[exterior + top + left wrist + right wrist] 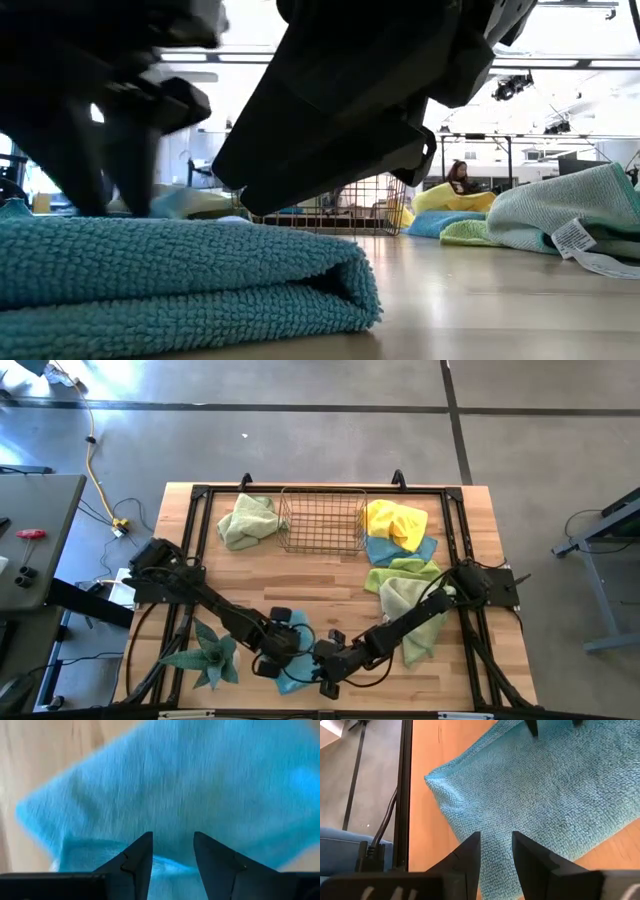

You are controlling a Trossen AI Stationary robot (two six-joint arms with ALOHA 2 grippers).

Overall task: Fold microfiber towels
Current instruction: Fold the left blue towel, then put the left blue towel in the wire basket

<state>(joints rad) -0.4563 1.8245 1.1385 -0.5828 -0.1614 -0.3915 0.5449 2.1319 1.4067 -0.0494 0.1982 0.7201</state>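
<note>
We see the blue towel [296, 660] lying folded at the near edge of the table [320, 575], beside the plant [208, 655]. The left pincer [172, 852] and right pincer [496, 850] both hover just above it, fingers narrowly apart, holding nothing. Other towels [400, 560] lie around the wire basket [322, 520].

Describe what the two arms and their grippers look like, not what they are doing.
Both arms are dark, nearly black, built from jointed segments running from the table's sides toward its near edge. The left gripper ends in two matte black fingers tapering to angular, wedge-like tips; the right gripper has the same pair. Thin black cables trail beside the left arm's base. No markings are readable.
</note>
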